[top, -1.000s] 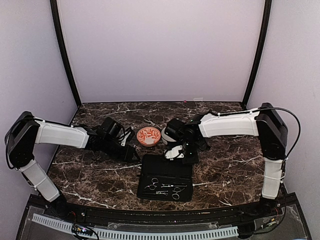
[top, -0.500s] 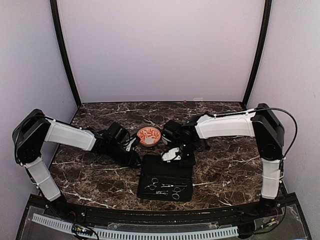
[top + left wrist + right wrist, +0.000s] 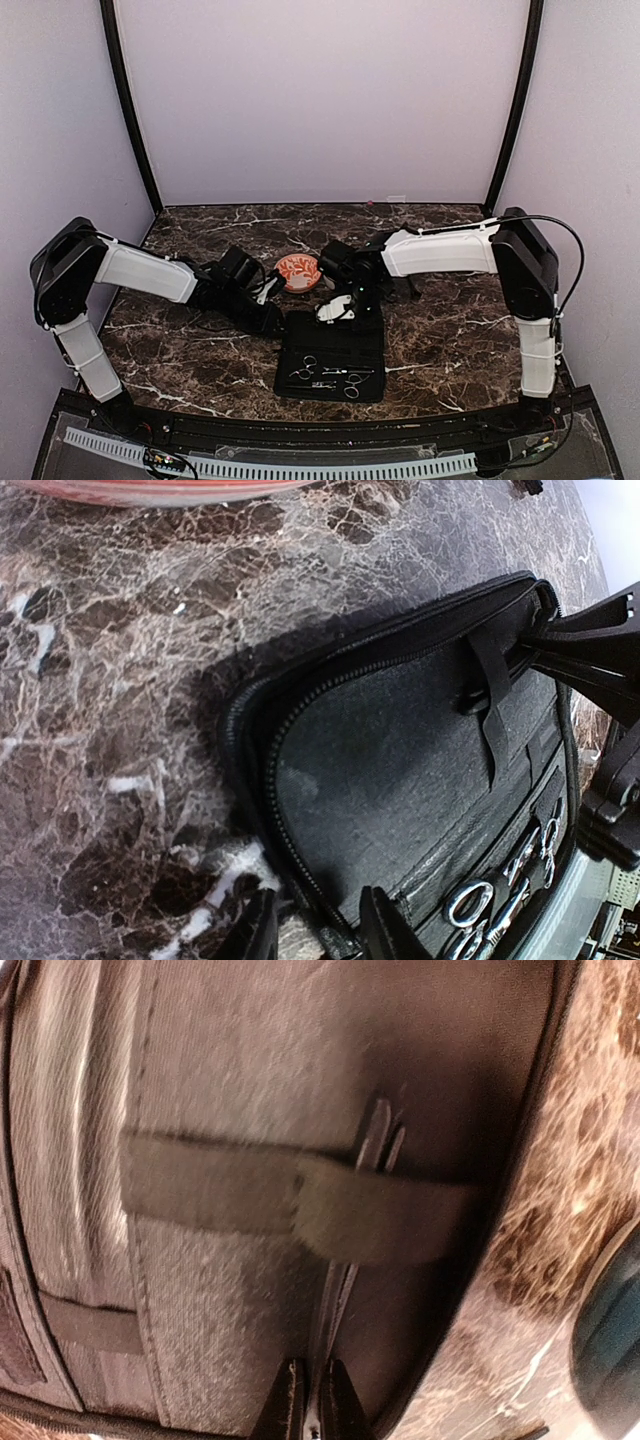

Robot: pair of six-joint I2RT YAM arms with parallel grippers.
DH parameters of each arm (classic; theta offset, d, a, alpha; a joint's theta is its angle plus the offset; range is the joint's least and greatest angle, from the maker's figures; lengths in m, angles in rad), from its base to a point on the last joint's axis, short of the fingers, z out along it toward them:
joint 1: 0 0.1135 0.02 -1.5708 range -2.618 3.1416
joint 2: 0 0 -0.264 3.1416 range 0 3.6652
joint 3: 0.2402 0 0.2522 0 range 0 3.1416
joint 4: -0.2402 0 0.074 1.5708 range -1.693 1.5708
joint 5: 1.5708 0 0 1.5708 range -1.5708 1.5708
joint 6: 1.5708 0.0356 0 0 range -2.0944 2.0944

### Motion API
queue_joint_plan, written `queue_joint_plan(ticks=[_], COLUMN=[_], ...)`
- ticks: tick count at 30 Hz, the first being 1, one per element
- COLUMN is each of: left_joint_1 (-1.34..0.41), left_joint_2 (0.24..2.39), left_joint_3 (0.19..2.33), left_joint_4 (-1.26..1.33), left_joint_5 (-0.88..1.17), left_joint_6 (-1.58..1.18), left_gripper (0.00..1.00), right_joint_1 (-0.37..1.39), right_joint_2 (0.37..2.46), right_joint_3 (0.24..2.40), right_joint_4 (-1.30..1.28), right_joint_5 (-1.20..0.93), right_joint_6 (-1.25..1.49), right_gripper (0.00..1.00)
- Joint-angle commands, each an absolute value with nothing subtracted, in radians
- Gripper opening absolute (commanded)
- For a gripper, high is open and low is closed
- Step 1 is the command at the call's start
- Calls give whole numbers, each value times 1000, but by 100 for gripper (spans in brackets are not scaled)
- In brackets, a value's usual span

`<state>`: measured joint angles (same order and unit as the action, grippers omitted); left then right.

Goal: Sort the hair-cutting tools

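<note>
The flat black case [image 3: 330, 350] lies open in the middle. Its near half holds silvery scissors [image 3: 305, 370] with ring handles [image 3: 468, 904] and other small tools [image 3: 350, 378]. My right gripper [image 3: 345, 312] is over the case's far half, shut on a thin silvery tool [image 3: 372, 1140]. That tool runs under an elastic strap [image 3: 380, 1218]. In the right wrist view, the right gripper [image 3: 311, 1400] pinches the tool's near end. My left gripper [image 3: 275, 320] is low at the case's far-left corner. In the left wrist view, the left gripper [image 3: 320, 930] is open and straddles the zipper edge [image 3: 262, 810], with a gap still showing.
An orange-patterned bowl [image 3: 298, 271] stands just behind the case, between the two wrists; its rim [image 3: 150, 488] shows in the left wrist view. Dark marble table [image 3: 450, 330] extends to both sides. Purple walls close the back and sides.
My left gripper has moved right to the case's corner and its jaws have narrowed. My right gripper has shifted slightly left over the case's far half, staying shut.
</note>
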<state>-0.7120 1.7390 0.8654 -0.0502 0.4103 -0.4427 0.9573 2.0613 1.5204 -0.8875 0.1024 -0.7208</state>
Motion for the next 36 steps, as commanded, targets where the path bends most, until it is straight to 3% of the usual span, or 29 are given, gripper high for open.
queue_joint_plan(ticks=[1, 19, 30, 36], left_joint_1=[-722, -723, -725, -725], left_joint_2=[1753, 1749, 1738, 1747], left_joint_3=[879, 882, 874, 882], left_joint_4=[-60, -78, -95, -89], left_joint_5=[423, 414, 402, 405], left_joint_6=[-439, -420, -406, -408], left_gripper=[28, 26, 25, 25], right_joint_1=[967, 969, 966, 956], right_joint_2=[2112, 2160, 2080, 2025], right_joint_3=[1579, 1663, 1649, 1659], right_joint_4=[-861, -877, -892, -921], right_joint_5=[59, -13, 53, 43], right_joint_6=[-704, -683, -649, -626], right_gripper=[3, 5, 26, 29])
